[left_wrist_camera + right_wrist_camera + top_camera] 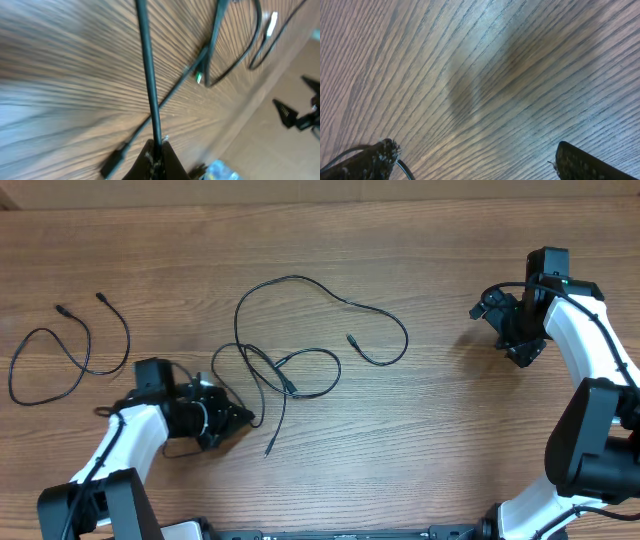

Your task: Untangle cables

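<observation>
Brown wood-grain tabletop [420, 250]. Tangle of thin black cables with small plugs [290, 370] lies mid-tabletop, loops crossing, one loose end trailing toward the robot-side edge. A separate thin black cable [70, 360] lies in an open curve near the left edge, well apart from the tangle. Left claw [246, 418] sits at the tangle's left, robot-side end, pressed together and pinching one black strand [149, 85]. Right claw [503, 330] is near the right edge, well apart from all cables, fingers [380, 156] spread wide over bare wood.
</observation>
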Available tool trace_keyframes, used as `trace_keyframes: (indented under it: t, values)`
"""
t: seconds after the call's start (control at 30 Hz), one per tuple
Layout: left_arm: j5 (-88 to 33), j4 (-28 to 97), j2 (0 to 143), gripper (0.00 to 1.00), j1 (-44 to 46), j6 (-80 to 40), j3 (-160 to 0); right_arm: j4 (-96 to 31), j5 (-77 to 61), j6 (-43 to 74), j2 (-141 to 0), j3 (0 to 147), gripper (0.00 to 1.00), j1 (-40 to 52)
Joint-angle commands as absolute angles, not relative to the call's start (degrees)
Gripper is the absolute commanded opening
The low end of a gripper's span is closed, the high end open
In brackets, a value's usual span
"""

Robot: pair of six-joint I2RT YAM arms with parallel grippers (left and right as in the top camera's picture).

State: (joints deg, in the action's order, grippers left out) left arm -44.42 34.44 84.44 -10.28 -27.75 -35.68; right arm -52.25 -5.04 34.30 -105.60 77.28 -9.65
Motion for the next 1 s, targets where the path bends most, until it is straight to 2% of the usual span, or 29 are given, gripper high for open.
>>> trace_keyframes:
  t: [0.0,0.27,0.43,0.73,0.77,0.87,0.97]
  values:
    - [-46.06,32.58,84.73,0.04,-5.41,-28.82,-35.2,-52.05,-4.34,34.28,-105.12,77.21,1.0,-9.72]
    - [-39.86,24.88,84.73,0.04,11.99,-35.24,-35.68,-52.05,-4.34,34.28,-105.12,77.21,1.0,-9.72]
    - [-32.53,24.21,84.73,0.04,24.43,-37.5,-39.66,-52.05,-4.32,34.28,-105.12,77.21,1.0,-9.72]
    - [-19.77,33.54,84.75,0.04,37.26,-37.15,-55.96,-52.05,-4.34,34.28,-105.12,77.21,1.0,-9.72]
    - [-18.02,34.83,84.75,0.06,38.28,-36.6,-57.45,-52.05,-4.34,34.28,-105.12,77.21,1.0,-9.72]
    - [-12.49,38.7,84.73,0.33,41.04,-34.61,-60.97,-52.05,-4.34,34.28,-105.12,77.21,1.0,-9.72]
    - [-6.04,43.07,84.75,0.49,42.52,-34.44,-63.02,-52.05,-4.32,34.28,-105.12,77.21,1.0,-9.72]
